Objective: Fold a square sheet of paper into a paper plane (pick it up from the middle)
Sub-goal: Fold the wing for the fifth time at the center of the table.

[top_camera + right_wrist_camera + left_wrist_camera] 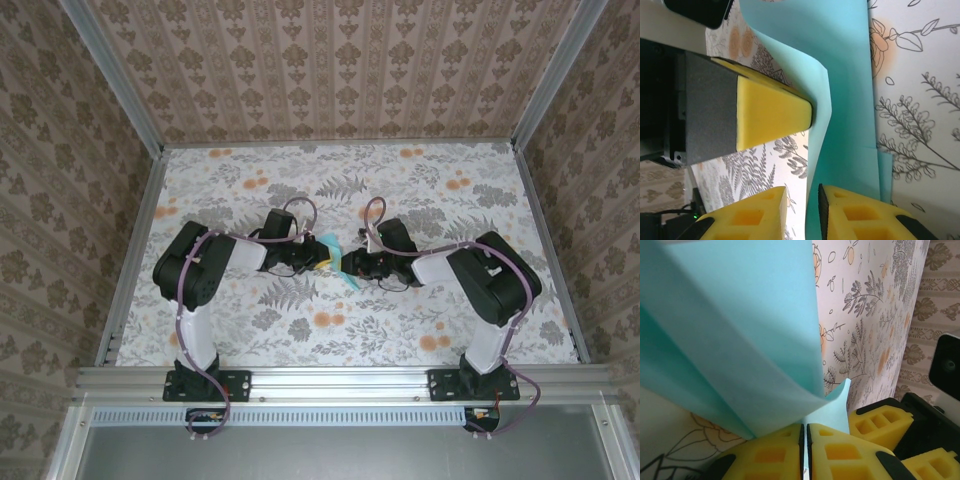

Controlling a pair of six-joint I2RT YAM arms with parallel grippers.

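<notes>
- The square sheet of paper [740,340], thin, plain and light teal, is up off the table between the two grippers at mid-table. It is bowed into a loose curl rather than lying flat.
- Nearest the left wrist camera, the left gripper [805,432] has its yellow foam pads pressed together. The sheet's lower part is pinched in the seam between them, and the rest fans upward from there.
- Nearest the right wrist camera, the right gripper [802,195] has its yellow foam pads standing apart. The sheet's edge runs down through the gap, close against one pad, and is not clamped.
- Just beyond, one of the left gripper's fingers [770,115] touches the sheet where it bends into an S-curve.
- Behind the sheet lies the white table [400,330], printed with grey ferns and orange flowers, and past it the brown patterned wall [330,70].
- The step in hand looks like an early fold made in the air, with one gripper anchoring the sheet and the other placed to take hold. No pointed dart shape is visible yet.
- The next move calls for the right gripper to close on the loose edge without dragging it, then to bring edge to edge squarely. A skewed pinch would set a crooked crease.
</notes>
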